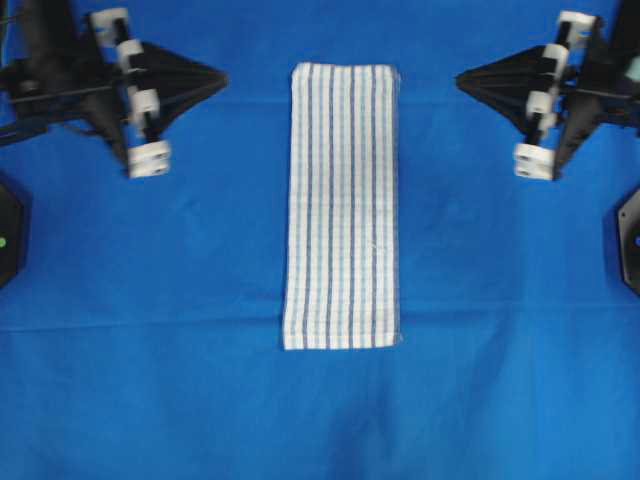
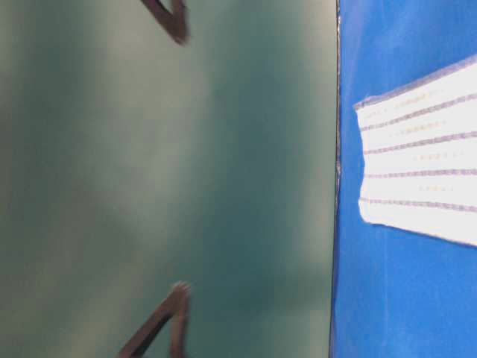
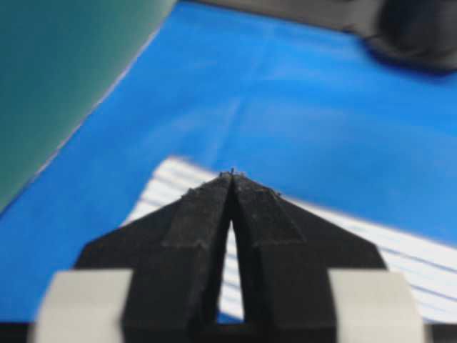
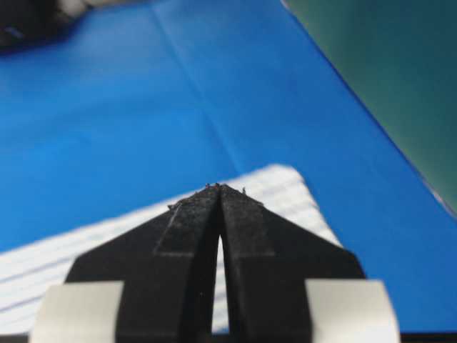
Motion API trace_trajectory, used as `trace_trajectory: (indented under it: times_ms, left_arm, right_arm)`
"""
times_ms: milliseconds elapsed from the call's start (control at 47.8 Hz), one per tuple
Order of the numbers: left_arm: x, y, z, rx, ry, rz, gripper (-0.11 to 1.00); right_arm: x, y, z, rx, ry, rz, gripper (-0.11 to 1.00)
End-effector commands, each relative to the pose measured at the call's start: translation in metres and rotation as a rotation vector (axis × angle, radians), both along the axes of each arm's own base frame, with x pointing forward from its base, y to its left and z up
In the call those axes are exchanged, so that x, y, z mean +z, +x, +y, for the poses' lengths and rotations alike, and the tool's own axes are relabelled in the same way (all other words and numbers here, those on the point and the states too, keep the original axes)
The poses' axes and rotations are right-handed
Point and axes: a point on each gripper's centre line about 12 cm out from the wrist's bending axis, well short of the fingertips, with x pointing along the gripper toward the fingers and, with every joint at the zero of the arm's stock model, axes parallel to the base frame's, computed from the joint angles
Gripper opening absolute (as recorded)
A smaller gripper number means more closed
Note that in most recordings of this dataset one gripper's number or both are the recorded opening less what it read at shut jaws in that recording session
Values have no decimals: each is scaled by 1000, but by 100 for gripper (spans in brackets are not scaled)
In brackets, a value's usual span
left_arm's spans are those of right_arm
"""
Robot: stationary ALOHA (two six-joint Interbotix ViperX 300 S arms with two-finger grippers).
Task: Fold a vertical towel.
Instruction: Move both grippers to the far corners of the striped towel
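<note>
Towel [image 1: 342,206] lying flat mid-sheet [image 1: 200,400], left gripper [image 1: 222,76] and right gripper [image 1: 459,80] pinched closed, empty, flanking its far end.

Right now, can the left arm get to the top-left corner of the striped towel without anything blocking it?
Probably yes. The left gripper is shut and points at the towel from the side. Only bare blue sheet lies between them, and the right gripper stays on the far side.

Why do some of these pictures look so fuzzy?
Both wrist views blur the close-up claw, left and right, and soften the towel; the table-level view is sideways, hazy, the towel washed out; the overhead view is sharpest, evenly lit.
</note>
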Motion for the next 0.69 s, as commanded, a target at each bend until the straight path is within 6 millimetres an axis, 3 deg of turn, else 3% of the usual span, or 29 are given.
trace_trajectory:
  times_ms: [0,188,293,669]
  left_arm:
    - [0,15,15,31,-5,2,12]
    - [-31,40,42,78,-34,79,63]
    - [-47,50,55,100,-45,104,83]
    - [-122,77,95,159,-84,196,81]
  right_arm:
    - [-2,11,-18,-42,12,32,5]
    - [-30,32,-49,-92,52,165,50]
    - [-49,43,-66,-111,69,228,58]
    - [-118,66,-100,-147,142,374,56]
